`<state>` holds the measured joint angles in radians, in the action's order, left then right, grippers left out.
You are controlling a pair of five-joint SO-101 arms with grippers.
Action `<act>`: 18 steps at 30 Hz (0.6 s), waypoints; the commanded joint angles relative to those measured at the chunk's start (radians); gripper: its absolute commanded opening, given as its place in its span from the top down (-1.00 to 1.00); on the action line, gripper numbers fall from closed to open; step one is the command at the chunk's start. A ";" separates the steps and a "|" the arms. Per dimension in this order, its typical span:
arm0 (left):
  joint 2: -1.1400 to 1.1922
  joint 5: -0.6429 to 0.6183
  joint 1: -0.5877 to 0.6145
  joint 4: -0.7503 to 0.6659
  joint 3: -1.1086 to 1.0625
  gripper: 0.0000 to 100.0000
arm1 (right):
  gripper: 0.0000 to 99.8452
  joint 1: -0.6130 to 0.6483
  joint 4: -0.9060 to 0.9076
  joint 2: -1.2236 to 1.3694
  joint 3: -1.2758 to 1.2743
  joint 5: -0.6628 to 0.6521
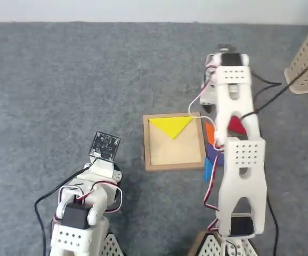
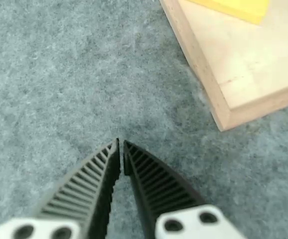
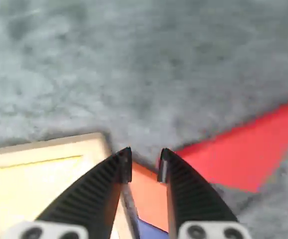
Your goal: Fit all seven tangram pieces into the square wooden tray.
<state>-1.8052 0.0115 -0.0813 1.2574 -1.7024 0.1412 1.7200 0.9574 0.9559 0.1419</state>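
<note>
Scanning from the left side of the grey carpeted table (image 1: 63, 80), the left arm sits folded near its base. The left gripper (image 2: 120, 144) hangs low over bare carpet with its toothed fingers closed tip to tip and nothing between them. It is near one outer corner of the tray but apart from it.

The square wooden tray (image 1: 146, 144) lies flat at the centre of the table. One piece, a yellow triangular tile (image 1: 171, 127), is seated inside against the far wall, its point towards the tray's middle. The rest of the tray floor is bare wood.

The right arm extends over the tray's right edge. The right gripper (image 3: 144, 158) has its fingers parted by a narrow gap and is poised over an orange flat tile (image 3: 146, 194) that lies just outside the tray's far right corner. It does not appear to clamp anything. A red triangular tile (image 3: 233, 159) lies just beyond the orange one. A dark blue tile (image 1: 213, 154) and a light blue tile (image 1: 208, 169) lie beside the right wall, partly hidden under the arm.

Step in hand, as judged: acquisition of the second piece, the orange tile. The next move calls for:
1. Lowering so the fingers straddle the thin edge.
2. Closing firmly.
3. Lifting clear of the tray wall before transfer.
</note>
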 commanded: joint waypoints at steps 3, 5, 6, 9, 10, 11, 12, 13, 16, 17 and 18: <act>-0.020 -0.008 0.003 0.006 0.018 0.98 | 0.79 -0.012 0.018 0.045 0.009 -0.051; -0.020 -0.008 0.003 0.006 0.018 0.98 | 0.79 -0.041 0.033 0.068 0.009 -0.094; -0.020 -0.008 0.003 0.006 0.018 0.98 | 0.79 -0.054 0.047 0.074 0.009 -0.130; -0.020 -0.008 0.003 0.006 0.018 0.98 | 0.79 -0.104 0.073 0.079 0.006 -0.201; -0.020 -0.008 0.003 0.006 0.018 0.98 | 0.79 -0.127 0.074 0.076 0.005 -0.213; -0.020 -0.008 0.003 0.006 0.018 0.98 | 0.79 -0.148 0.074 0.076 0.005 -0.224; -0.020 -0.008 0.003 0.006 0.018 0.98 | 0.79 -0.168 0.074 0.074 0.005 -0.242; -0.020 -0.008 0.003 0.006 0.018 0.98 | 0.79 -0.183 0.076 0.074 0.005 -0.270; -0.020 -0.008 0.003 0.006 0.018 0.98 | 0.80 -0.222 0.079 0.074 -0.003 -0.377; -0.020 -0.008 0.003 0.006 0.018 0.98 | 0.80 -0.232 0.081 0.073 -0.011 -0.410; -0.020 -0.008 0.003 0.006 0.018 0.98 | 0.80 -0.242 0.081 0.064 -0.021 -0.443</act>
<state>-1.8052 0.0115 -0.0813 1.2574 -1.7024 -0.0322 1.7522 1.0526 0.9513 -0.2048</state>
